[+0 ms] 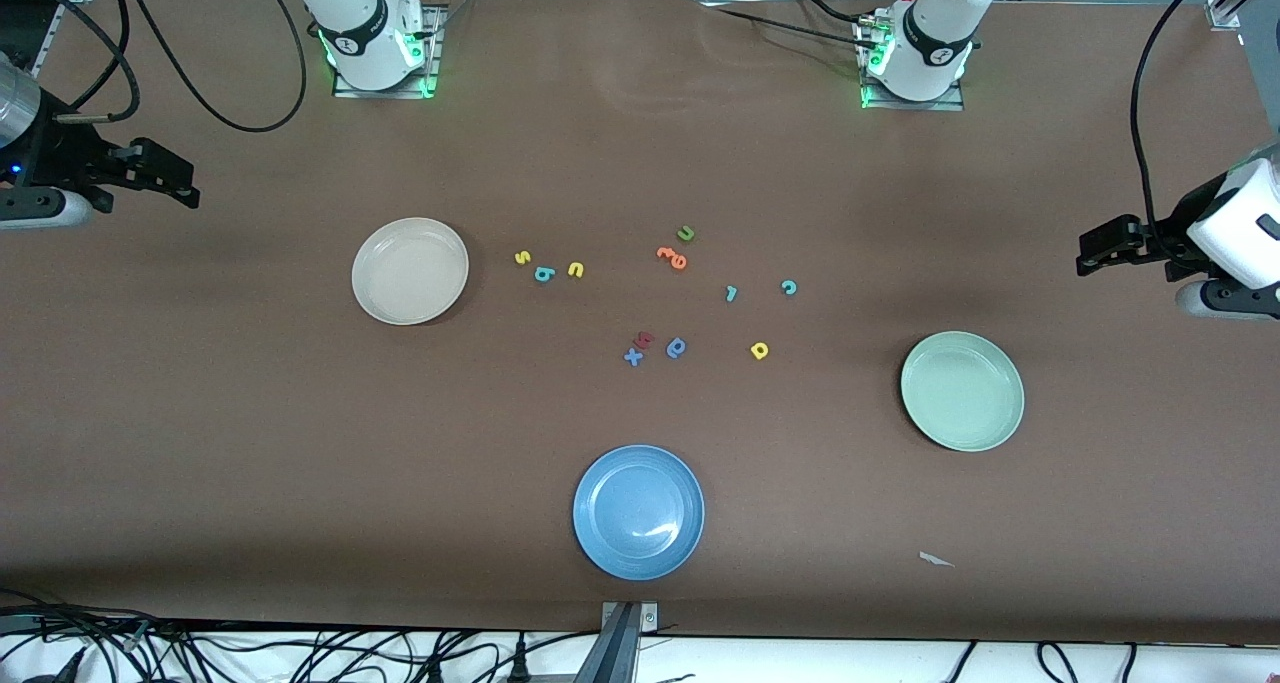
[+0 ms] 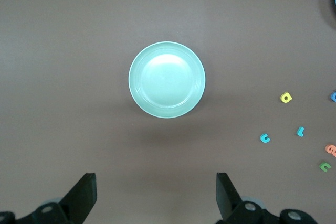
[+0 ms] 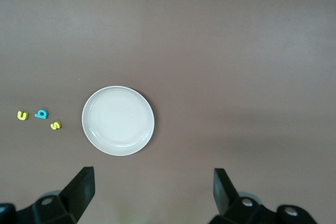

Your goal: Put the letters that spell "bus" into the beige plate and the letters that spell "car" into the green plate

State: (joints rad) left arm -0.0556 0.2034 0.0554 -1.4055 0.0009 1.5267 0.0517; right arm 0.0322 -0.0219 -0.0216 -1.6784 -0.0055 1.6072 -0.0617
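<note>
The beige plate [image 1: 410, 270] [image 3: 118, 120] lies empty toward the right arm's end. Beside it on the table are a yellow "s" [image 1: 522, 257] [image 3: 55, 125], a teal "b" [image 1: 543, 274] [image 3: 41, 114] and a yellow "u" [image 1: 575, 269] [image 3: 22, 115]. The green plate [image 1: 962, 390] [image 2: 167, 80] is empty toward the left arm's end. A teal "c" [image 1: 788, 286] [image 2: 265, 138], teal "r" [image 1: 731, 293] [image 2: 300, 131] and yellow "a" [image 1: 759, 350] [image 2: 285, 97] lie mid-table. My right gripper [image 1: 175, 175] [image 3: 153, 179] and left gripper [image 1: 1100, 248] [image 2: 156, 182] hang open and empty over the table's ends.
A blue plate [image 1: 638, 511] sits near the front edge. Other letters lie mid-table: a green "u" [image 1: 685, 232], orange ones [image 1: 673, 256], a darker blue "a" [image 1: 676, 347], a red one [image 1: 644, 339] and a blue "x" [image 1: 633, 357]. A paper scrap [image 1: 936, 559] lies near the front.
</note>
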